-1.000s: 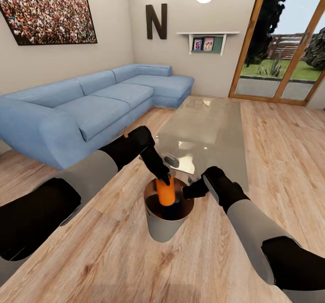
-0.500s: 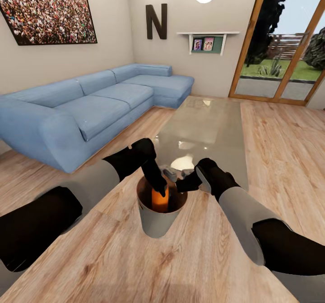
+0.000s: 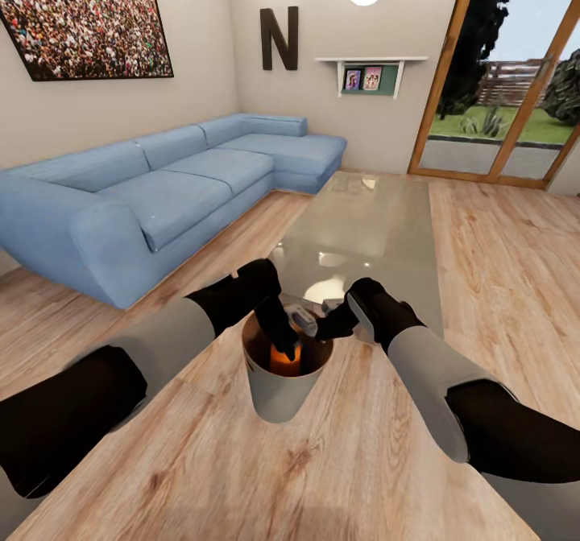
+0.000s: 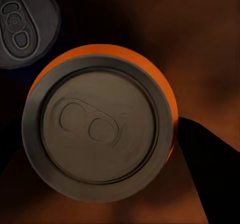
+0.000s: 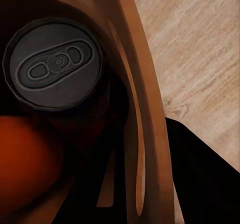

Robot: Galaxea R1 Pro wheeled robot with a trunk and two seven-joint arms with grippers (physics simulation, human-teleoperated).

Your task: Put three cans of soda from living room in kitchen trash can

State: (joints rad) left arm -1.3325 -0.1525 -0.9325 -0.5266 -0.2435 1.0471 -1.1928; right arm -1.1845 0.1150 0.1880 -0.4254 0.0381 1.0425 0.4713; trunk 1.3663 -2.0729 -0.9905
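Orange can (image 4: 100, 129) upright inside tash can (image 3: 278, 392), long axis vertical, directly below left gripper (image 3: 283, 340); fingers flank it, grip or release unclear. Dark can (image 5: 52, 66) alongside. Right gripper (image 3: 322, 328) at rim, state unclear.

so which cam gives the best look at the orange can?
Left wrist view: the orange can is seen top-down, lid and pull tab sharp, inside the bin. The head view shows an orange sliver behind the left gripper; the right wrist view shows a blurred orange side.
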